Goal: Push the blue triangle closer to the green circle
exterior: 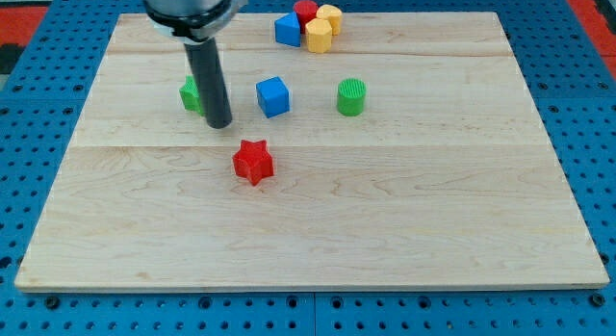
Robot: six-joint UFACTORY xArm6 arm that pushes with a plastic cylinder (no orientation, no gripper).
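Board (318, 230) is being taken as landmark. Blue triangle (287, 30) is being seen at board's top edge, touching cluster: red block (306, 10), yellow block (330, 16), second yellow block (319, 36). Green circle (351, 96) is being seen standing alone, toward view's right of board's centre, well apart from triangle. Blue cube (273, 95) is being shown near board's centre. Red star (253, 162) is being shown below cube. Green block (192, 93) is being partly hidden by rod. My tip (220, 123) is being held on board, bare, grasping nothing, just beside green block, far from triangle.
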